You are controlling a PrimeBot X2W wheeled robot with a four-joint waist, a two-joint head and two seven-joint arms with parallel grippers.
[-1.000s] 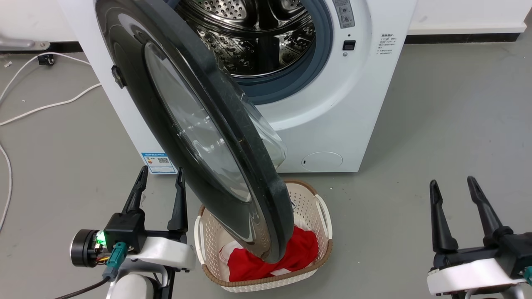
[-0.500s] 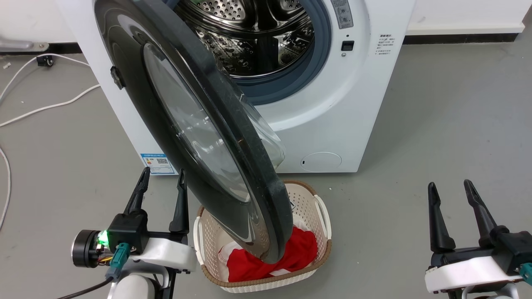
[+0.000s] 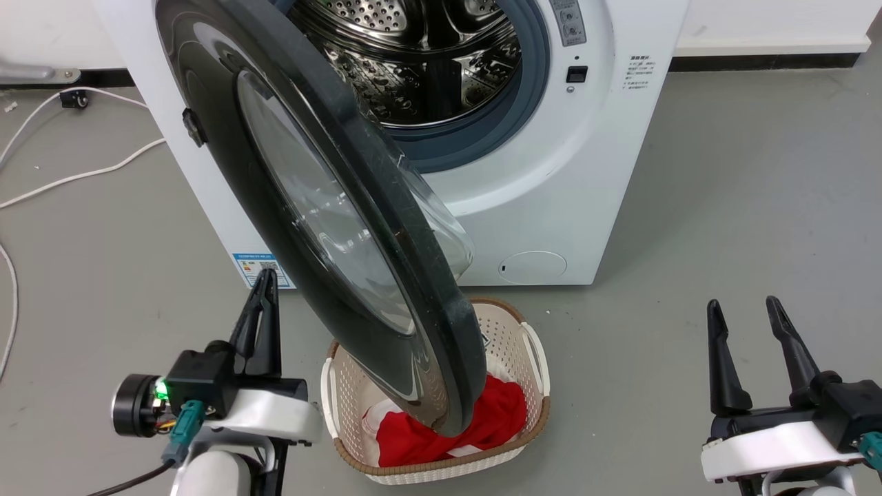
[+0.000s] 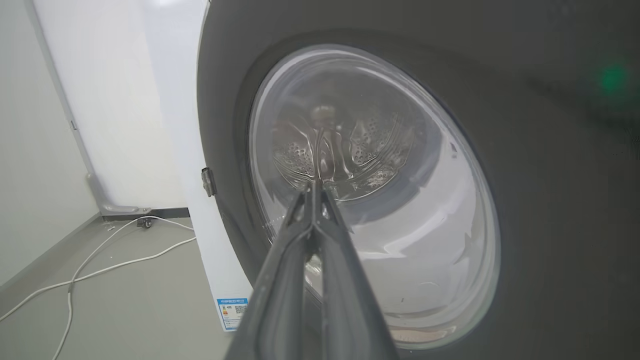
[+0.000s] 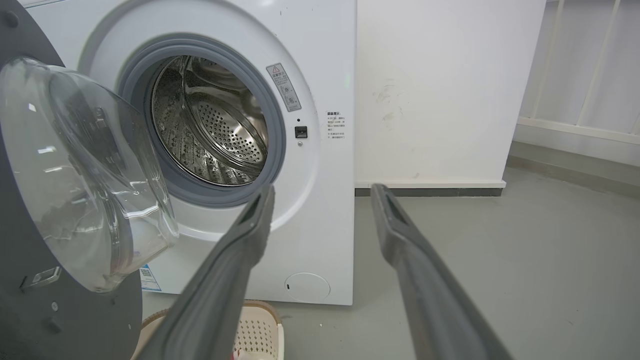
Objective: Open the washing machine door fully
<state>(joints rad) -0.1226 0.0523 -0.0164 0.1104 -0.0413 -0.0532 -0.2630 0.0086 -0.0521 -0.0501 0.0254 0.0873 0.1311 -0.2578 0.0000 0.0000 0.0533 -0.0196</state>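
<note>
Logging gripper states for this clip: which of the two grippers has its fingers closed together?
The left gripper, low beside the washing machine door: its two fingers meet with nothing between them. The right gripper has its fingers spread apart.

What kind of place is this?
Probably a laundry corner in a plain room: a white washing machine with its door open, a basket holding red cloth on the bare grey floor, with loose white cables.
</note>
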